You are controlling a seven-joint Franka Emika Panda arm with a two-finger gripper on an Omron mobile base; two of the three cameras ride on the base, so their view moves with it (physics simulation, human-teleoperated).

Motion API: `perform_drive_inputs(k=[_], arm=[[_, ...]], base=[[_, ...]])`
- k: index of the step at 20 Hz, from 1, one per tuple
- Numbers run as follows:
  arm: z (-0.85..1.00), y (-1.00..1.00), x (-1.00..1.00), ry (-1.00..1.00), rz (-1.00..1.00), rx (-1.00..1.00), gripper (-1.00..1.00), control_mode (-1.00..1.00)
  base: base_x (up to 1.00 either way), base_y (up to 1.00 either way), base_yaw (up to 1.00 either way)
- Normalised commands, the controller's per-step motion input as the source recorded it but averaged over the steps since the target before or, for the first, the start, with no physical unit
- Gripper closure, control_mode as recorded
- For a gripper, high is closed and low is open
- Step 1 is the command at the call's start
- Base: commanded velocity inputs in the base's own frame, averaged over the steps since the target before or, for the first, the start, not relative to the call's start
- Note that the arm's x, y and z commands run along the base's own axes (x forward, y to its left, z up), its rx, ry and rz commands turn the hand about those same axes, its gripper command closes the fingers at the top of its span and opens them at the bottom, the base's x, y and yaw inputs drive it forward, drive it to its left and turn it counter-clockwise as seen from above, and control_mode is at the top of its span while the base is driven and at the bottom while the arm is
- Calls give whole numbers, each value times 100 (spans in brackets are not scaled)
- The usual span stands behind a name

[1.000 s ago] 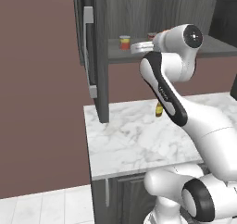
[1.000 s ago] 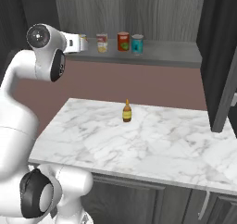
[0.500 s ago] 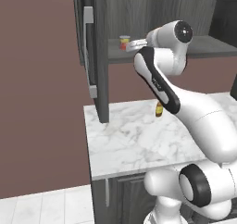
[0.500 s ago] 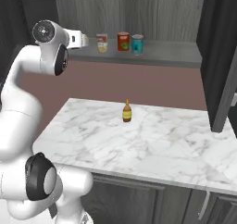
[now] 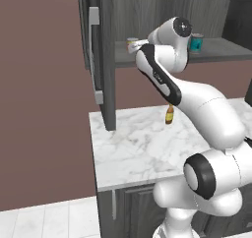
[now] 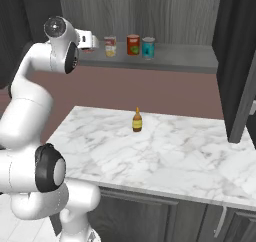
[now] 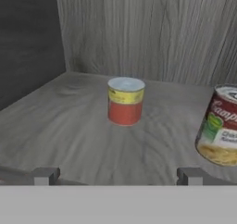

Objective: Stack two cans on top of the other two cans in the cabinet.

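The tool (image 7: 117, 176) stands at the left end of the cabinet (image 6: 175, 16) shelf (image 7: 55, 126), its jaws spread wide and holding nothing. Seen from the hand, both fingertips (image 7: 45, 176) rise at 6 o'clock with the short can with a red-and-yellow label (image 7: 125, 101) upright between their lines, toward 12 o'clock and well apart from them. This alignment suggests an approach for a side grasp on that can.

The can with a cream/yellow label (image 7: 220, 126) stands near the short can, at 3 o'clock from it in the hand view, cut off by the picture edge. In the right base view the row along the shelf reads left to right: the white hand with the tool (image 6: 88, 40), the cream-labelled can (image 6: 110, 46), the plain red-orange can (image 6: 132, 44), then the teal-blue can (image 6: 148, 48). All stand upright on the shelf, none yet stacked, so the task is judged to be at its first pick.

The small amber bottle (image 6: 137, 120) stands on the marble table (image 6: 165, 156) below and is no part of the job.
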Motion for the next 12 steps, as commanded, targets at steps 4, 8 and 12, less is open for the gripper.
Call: perform_drive_inputs(k=[4, 8, 12], arm=[[-2, 0, 34, 6, 0, 0, -100, -100], [-10, 0, 26, -1, 0, 0, -100, -100], [-10, 0, 29, -8, 0, 0, -100, -100]], base=[[0, 0, 0], [0, 0, 0], [0, 0, 0]])
